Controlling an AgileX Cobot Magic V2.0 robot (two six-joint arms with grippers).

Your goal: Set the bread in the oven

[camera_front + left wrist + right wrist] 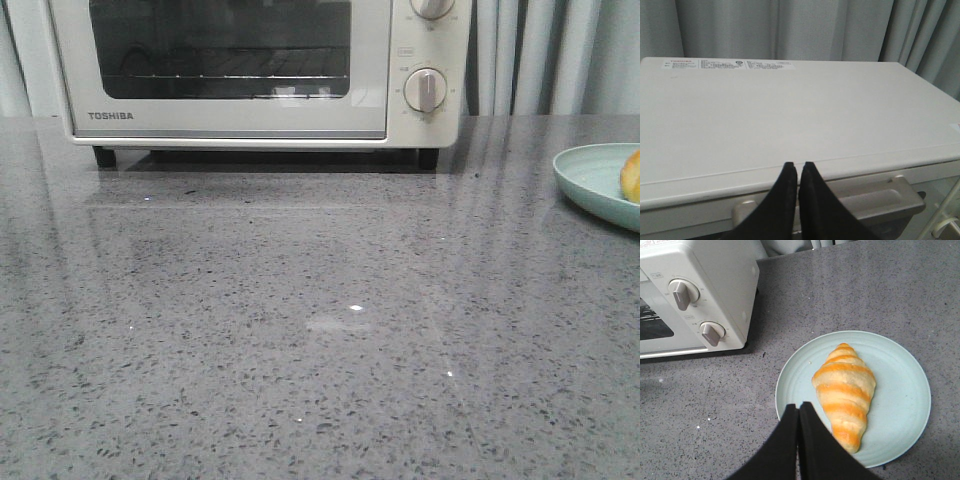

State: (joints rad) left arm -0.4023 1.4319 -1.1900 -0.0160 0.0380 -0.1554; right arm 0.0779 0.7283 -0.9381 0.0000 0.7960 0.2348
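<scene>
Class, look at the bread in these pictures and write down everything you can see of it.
The bread is an oblong roll, golden-yellow with darker orange bands across a smooth crust, tapering to points at both ends. It lies flat and whole on a pale blue-green plate, right of the oven, whose door is closed. Only the plate touches it; the right claw hovers shut beside it.

Light was soft, cool and even. The grey desk carried pale streaky reflections and small glints mid-surface. A dark shadow sat under the oven; its glass caught faint glare. Overall slightly soft, grainy.
</scene>
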